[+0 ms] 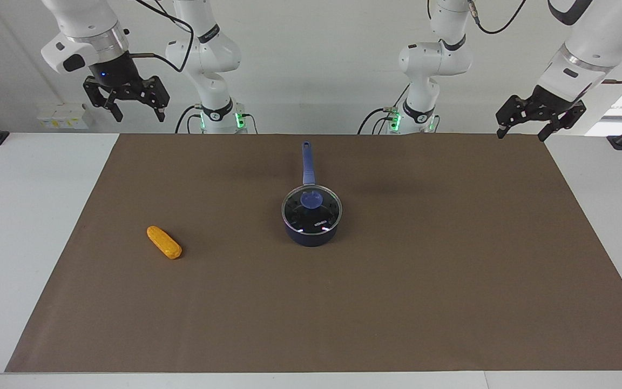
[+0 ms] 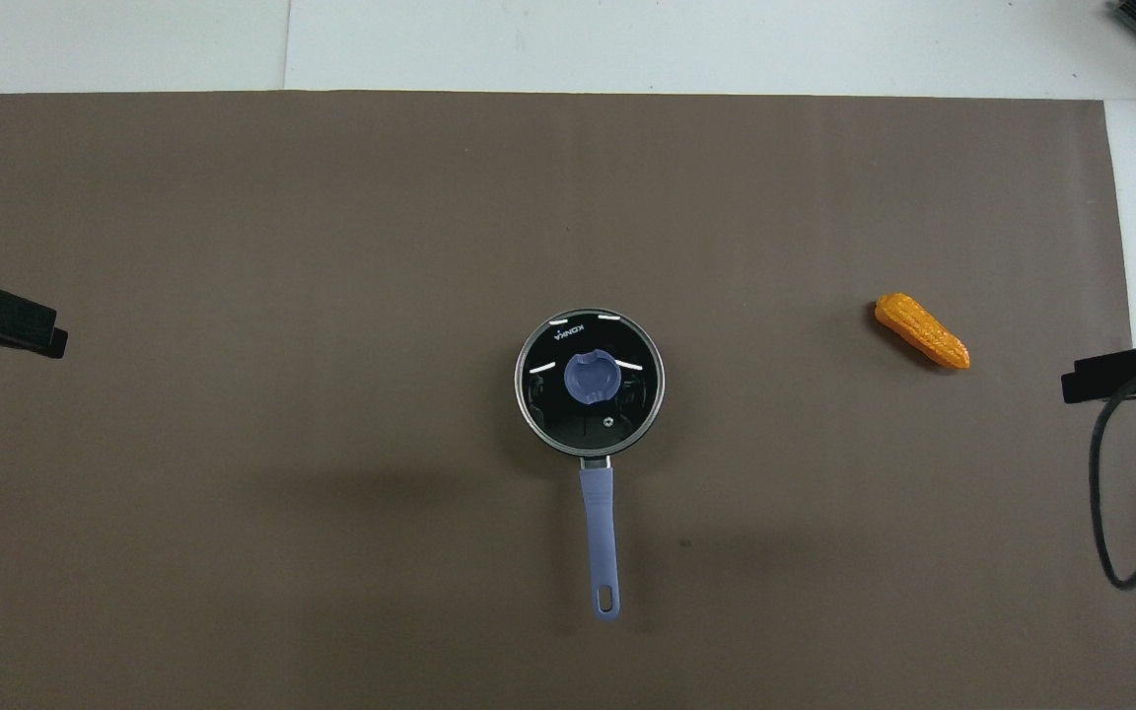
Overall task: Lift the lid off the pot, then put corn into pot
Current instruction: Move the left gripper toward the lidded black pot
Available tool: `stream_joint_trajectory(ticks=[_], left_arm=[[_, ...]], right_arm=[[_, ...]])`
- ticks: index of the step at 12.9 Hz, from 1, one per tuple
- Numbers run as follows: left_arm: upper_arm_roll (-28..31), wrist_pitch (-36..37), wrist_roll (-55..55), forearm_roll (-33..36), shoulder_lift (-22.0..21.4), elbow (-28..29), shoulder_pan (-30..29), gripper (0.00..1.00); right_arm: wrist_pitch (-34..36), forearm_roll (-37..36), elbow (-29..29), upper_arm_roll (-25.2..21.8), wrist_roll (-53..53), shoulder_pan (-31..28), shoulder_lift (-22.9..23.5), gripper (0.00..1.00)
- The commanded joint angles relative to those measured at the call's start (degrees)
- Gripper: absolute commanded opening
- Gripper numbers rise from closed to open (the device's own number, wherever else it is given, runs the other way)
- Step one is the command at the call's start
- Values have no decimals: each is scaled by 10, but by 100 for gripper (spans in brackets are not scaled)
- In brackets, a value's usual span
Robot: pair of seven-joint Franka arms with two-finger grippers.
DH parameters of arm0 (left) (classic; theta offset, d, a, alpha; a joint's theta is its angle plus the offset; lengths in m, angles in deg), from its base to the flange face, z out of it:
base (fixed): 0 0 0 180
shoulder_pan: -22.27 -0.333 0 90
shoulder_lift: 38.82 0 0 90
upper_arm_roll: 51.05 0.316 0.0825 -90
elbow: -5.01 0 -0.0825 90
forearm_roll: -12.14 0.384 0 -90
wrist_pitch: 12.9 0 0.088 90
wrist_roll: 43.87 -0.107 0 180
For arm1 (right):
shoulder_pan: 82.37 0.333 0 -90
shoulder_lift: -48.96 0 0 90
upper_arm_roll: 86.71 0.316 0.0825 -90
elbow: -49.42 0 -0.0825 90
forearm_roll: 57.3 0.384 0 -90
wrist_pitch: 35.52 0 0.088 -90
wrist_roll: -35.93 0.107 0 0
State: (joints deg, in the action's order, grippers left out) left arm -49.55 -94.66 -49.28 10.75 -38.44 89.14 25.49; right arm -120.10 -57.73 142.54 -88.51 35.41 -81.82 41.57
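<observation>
Brown mat (image 1: 451, 270) fills most of the frame. Pot (image 1: 311, 233) sits mid-frame, handle pointing up toward the robots in the facing view, lid (image 1: 311, 211) seated on it. Corn (image 1: 164, 242) lies lower left of the pot, well apart. Right gripper (image 1: 137, 111) hangs upper left, fingers apart; left gripper (image 1: 521, 132) upper right, fingers apart. Both empty.

One pot (image 1: 311, 233), one lid (image 1: 311, 211), one corn (image 1: 164, 242)

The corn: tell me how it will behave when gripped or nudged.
The corn lies on its side on the mat, rounded and oblong, so it may roll if nudged. Its bumpy surface probably helps grip. It looks small, likely light.
</observation>
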Motion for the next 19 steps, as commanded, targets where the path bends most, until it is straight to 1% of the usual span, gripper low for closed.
stream_joint_trajectory(ticks=[1, 5, 6, 8, 11, 13, 15, 19], left_arm=[[-4, 9, 1, 7, -11, 5, -3, 100], [-4, 6, 1, 6, -12, 9, 3, 100], [-4, 6, -1, 6, -15, 17, 4, 100], [-8, -7, -2, 6, -28, 46, 6, 100], [-9, -27, -5, 6, -28, 81, 25, 100], [-11, -59, -7, 4, -38, 124, 32, 100], [-10, -90, -4, 4, -48, 156, 58, 100], [-10, -139, 0, 5, -40, 184, 104, 100]], right_arm=[[-15, 2, 14, 1, -10, -6, -9, 100], [-12, 4, 7, 1, -11, -6, -4, 100], [-11, 5, 7, 1, -11, -6, -4, 100], [-11, 6, 7, 1, -11, -6, -4, 100], [-11, 6, 7, 1, -12, -6, -4, 100], [-11, 6, 7, 1, -12, -6, -4, 100], [-11, 6, 7, 1, -11, -6, -4, 100], [-11, 6, 7, 1, -12, -6, -4, 100]])
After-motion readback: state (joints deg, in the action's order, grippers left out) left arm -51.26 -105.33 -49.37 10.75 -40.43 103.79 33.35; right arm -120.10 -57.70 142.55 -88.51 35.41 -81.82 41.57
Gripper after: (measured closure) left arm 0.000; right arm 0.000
